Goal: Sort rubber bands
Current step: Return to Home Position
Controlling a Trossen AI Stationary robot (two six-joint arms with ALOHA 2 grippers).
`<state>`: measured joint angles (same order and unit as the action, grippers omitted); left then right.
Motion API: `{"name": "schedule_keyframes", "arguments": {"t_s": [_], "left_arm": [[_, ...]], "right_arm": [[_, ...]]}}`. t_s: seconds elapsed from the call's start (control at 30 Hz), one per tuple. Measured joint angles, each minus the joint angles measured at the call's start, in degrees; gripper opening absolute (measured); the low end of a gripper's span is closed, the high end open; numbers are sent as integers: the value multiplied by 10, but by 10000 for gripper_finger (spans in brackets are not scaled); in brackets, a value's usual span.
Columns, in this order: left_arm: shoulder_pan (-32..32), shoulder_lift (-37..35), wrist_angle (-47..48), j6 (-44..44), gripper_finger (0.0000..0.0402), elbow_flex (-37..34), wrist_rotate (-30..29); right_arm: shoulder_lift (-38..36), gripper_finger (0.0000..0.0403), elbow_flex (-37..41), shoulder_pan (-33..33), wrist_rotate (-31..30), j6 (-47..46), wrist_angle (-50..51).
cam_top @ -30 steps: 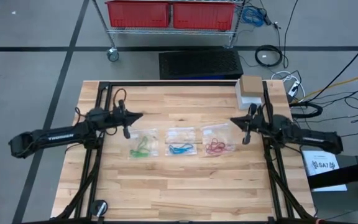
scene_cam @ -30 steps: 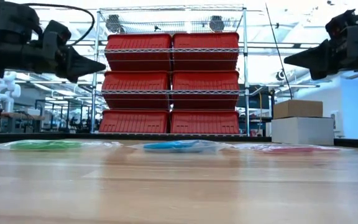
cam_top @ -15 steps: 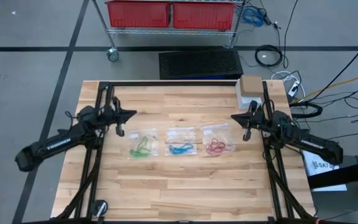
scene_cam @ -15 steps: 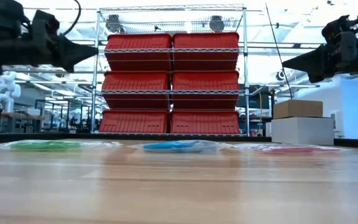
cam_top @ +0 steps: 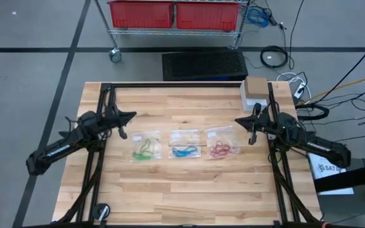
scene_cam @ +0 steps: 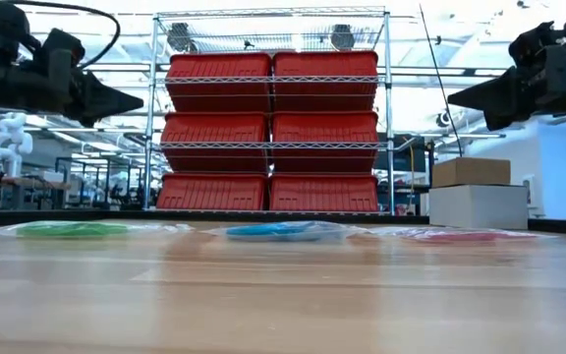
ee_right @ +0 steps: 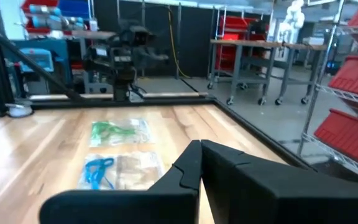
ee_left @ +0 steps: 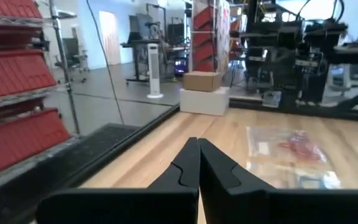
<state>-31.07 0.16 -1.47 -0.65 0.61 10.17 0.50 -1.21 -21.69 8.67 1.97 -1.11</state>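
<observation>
Both pinched shut and empty, your left hand (cam_top: 130, 115) and right hand (cam_top: 239, 122) flank the rubber bands (cam_top: 184, 151), rowed along the counter (cam_top: 189, 190) between its side edges, about equally near.

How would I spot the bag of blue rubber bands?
On the wooden table, three clear bags lie in a row. It is the middle bag: its rubber bands are blue, while its neighbours hold green and red.

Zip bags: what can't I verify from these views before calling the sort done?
- Seals on the green bag, blue bag and red bag: too small in high view, edge-on in low view.
- Count of rubber bands per bag: tangled, too small in every view.
- Red bag, right wrist view: not shown past the shut right claw.
</observation>
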Motion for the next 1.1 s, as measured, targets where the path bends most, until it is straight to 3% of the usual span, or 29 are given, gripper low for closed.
{"name": "schedule_keyframes", "arguments": {"t_s": [0.17,0.4,1.1], "left_arm": [[14,1,3,-27,2,-1,-53],[16,2,3,-7,2,-2,-58],[16,2,3,17,2,-2,-59]], "right_arm": [[25,0,0,0,-30,5,4],[57,0,0,0,-86,-16,15],[72,0,0,0,-86,-29,14]]}}
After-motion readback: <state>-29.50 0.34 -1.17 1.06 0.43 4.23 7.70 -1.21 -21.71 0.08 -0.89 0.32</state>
